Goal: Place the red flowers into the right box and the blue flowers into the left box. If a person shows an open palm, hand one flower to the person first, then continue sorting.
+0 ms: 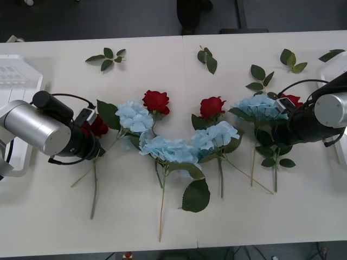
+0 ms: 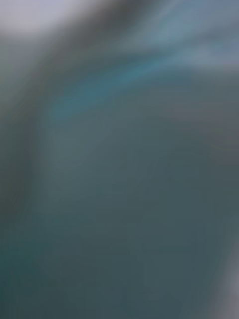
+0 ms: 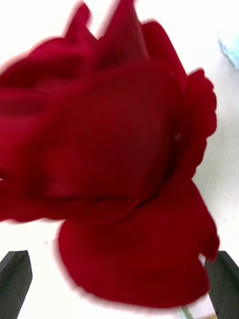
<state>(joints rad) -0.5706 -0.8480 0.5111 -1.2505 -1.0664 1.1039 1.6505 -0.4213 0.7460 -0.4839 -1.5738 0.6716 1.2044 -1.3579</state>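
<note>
Red flowers and blue flowers lie in a row across the white table. My left gripper (image 1: 95,129) is down at the leftmost red rose (image 1: 100,125). In the left wrist view its black fingers (image 3: 15,283) stand open on either side of that rose head (image 3: 114,164). Other roses lie at the middle left (image 1: 156,101), the middle right (image 1: 211,106) and the far right (image 1: 293,99). Blue hydrangeas (image 1: 133,116) (image 1: 165,147) (image 1: 217,135) lie between them. My right gripper (image 1: 277,131) is low at the stem of the rightmost red rose. The left box (image 1: 19,81) and the right box (image 1: 333,67) sit at the table's ends.
Loose green leaf sprigs (image 1: 107,57) (image 1: 207,58) (image 1: 291,58) lie along the far side of the table. Long stems and big leaves (image 1: 196,195) reach toward the near edge. A dark floor lies beyond the far edge.
</note>
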